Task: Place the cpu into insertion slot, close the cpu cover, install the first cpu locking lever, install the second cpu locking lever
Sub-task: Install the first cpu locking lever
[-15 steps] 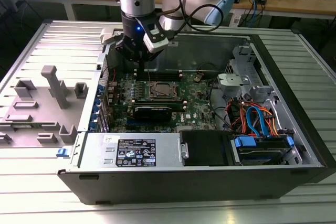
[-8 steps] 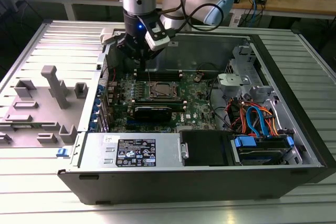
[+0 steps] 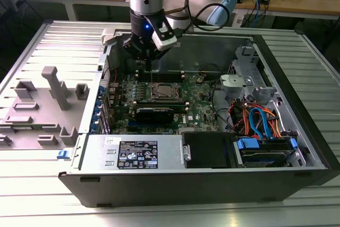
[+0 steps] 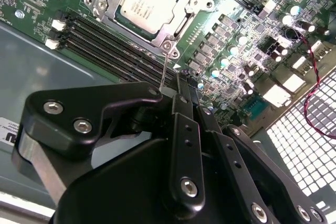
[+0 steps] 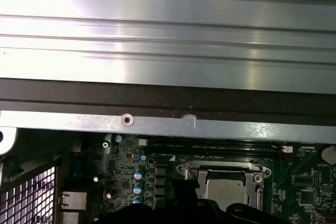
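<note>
The cpu [image 4: 146,1] lies flat in the insertion slot [image 3: 163,93] on the green motherboard [image 3: 199,111], its silver top up. The cpu cover [image 4: 185,20] lies down around the chip as a silvery frame, and the chip [image 5: 227,192] shows through its window. A thin wire locking lever [image 4: 164,69] rises from a corner of the socket to my gripper [image 4: 176,88]. The black fingers are shut on the lever's top end. In the exterior view my gripper [image 3: 147,59] hangs just behind the socket, with the lever [image 3: 151,76] standing nearly upright below it.
The board sits in an open computer case with tall walls [image 5: 168,127]. Long black memory slots [image 4: 105,45] run beside the socket. A power supply [image 3: 133,153] fills the front, and loose cables [image 3: 260,120] and drive bays lie at the exterior view's right. A grey fixture tray [image 3: 48,102] stands outside.
</note>
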`<state>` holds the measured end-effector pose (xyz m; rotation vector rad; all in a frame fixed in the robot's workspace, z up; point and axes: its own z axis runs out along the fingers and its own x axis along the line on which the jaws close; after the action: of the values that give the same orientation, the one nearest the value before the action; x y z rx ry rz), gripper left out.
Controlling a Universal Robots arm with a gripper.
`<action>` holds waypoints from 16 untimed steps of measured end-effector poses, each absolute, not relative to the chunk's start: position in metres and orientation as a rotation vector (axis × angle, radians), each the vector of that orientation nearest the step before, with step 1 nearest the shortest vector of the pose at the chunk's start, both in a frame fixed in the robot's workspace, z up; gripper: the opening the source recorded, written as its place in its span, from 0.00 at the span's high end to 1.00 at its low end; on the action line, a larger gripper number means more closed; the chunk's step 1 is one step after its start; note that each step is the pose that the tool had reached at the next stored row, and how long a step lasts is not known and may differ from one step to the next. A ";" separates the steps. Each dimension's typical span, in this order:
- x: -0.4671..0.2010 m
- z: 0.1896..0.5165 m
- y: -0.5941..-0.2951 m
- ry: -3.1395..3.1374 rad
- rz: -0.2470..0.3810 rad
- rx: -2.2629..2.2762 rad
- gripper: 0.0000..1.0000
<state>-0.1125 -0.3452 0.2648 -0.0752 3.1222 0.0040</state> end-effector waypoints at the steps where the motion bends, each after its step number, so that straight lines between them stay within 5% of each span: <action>1: -0.112 0.265 -0.345 3.122 0.004 -0.075 0.89; 16: -0.105 0.265 -0.345 3.122 0.004 -0.075 0.89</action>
<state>-0.1047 -0.3452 0.2647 -0.0753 3.1222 0.0040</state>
